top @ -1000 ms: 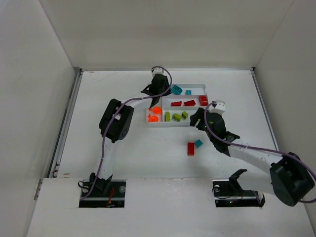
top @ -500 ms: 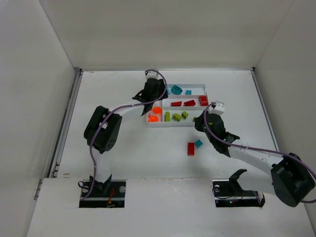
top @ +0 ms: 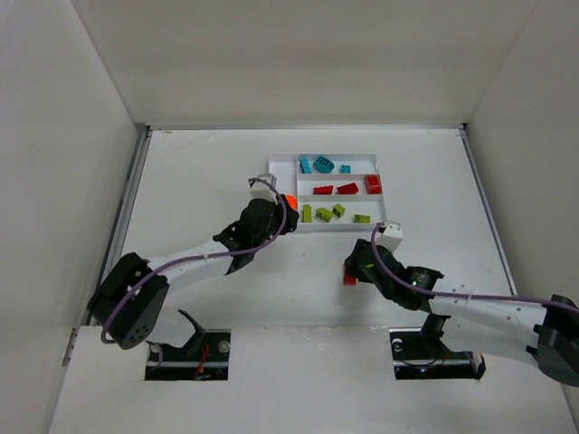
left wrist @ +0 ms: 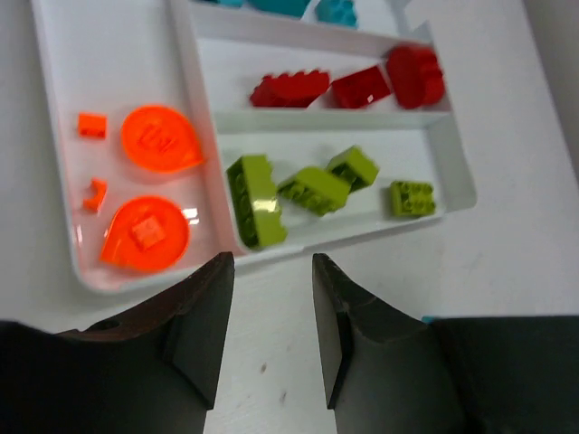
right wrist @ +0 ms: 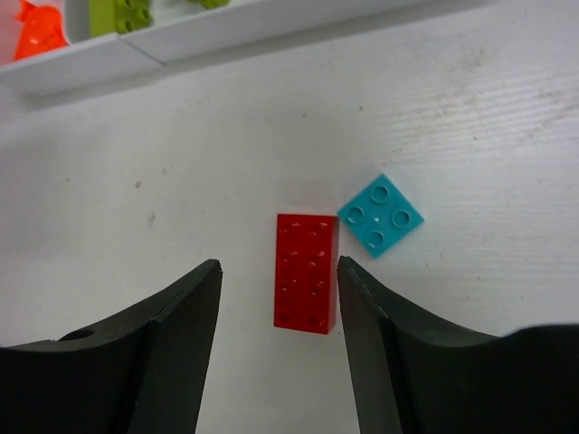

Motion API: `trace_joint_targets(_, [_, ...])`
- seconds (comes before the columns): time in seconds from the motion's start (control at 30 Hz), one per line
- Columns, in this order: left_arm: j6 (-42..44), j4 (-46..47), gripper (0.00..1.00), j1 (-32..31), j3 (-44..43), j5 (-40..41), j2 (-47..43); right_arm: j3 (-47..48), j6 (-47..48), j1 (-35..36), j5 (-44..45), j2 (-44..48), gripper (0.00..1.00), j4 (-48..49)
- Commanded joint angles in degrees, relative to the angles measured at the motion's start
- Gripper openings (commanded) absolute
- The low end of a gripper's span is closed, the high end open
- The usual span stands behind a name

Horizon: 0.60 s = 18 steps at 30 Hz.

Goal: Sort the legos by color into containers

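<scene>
Both arms have retreated from the white tray (left wrist: 194,136): orange pieces (left wrist: 161,137) in side section; teal bricks (top: 323,165), red bricks (left wrist: 289,89), green bricks (left wrist: 312,190) in separate slots. Left end effector (left wrist: 270,262) ajar, empty. Right end effector (right wrist: 277,267) wide apart, empty; loose red brick (right wrist: 307,272) on desk (right wrist: 181,163), frame centre, between its fingers.

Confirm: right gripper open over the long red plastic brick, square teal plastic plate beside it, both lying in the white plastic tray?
Wrong on place. The right wrist view shows the long red plastic brick and the square teal plastic plate on the table, outside the white plastic tray. The right gripper is open over the brick.
</scene>
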State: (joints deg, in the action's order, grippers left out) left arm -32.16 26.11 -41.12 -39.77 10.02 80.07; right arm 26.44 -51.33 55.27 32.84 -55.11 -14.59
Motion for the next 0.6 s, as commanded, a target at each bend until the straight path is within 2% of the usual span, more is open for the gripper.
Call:
trace_joint_targets(0.0, [-1.24, 2.37, 0.38, -0.84, 4.42, 2.63, -6.41, 1.33, -5.09, 0.68, 1.53, -1.13, 0.6, -7.47])
trace_joint_targets(0.2, [-0.8, 4.21, 0.42, -1.37, 10.67, 2.81, -11.51, 4.58, -5.89, 1.55, -0.49, -10.26, 0.58, -7.47])
trace_joint_targets(0.37, [-0.62, 5.88, 0.45, 1.26, 15.85, 3.07, -16.96, 7.84, -6.06, 3.49, -0.94, -16.07, 0.56, -7.55])
trace_joint_targets(0.57, [-1.06, 6.24, 0.45, 4.69, 19.73, 2.46, -22.5, 10.56, -8.78, 4.37, 1.52, -17.31, 0.56, -10.63])
